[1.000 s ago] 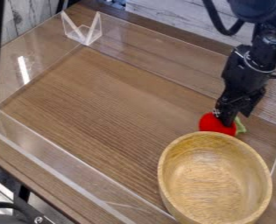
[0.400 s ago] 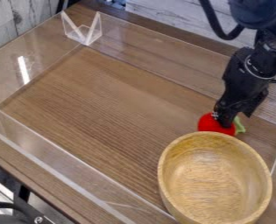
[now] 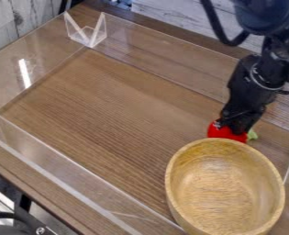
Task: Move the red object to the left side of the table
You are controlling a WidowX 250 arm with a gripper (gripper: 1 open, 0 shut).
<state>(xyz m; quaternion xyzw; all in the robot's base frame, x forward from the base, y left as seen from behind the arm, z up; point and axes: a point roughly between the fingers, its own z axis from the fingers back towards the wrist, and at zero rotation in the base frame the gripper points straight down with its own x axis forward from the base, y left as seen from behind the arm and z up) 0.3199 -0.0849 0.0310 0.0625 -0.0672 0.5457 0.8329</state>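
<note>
The gripper [image 3: 236,125] is clamped on the red object [image 3: 227,131] right beneath it, beside the bowl [image 3: 225,192]. I'd say lift straight up to clear that rim, then carry it left across the table [image 3: 104,106].

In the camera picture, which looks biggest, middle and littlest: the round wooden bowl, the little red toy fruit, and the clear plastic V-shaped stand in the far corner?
1. Round light wooden bowl, by far the biggest.
2. Clear plastic V-shaped stand, though it sits farther from the camera, so its look may mislead.
3. Small red toy fruit, littlest, partly hidden under the black gripper.
</note>
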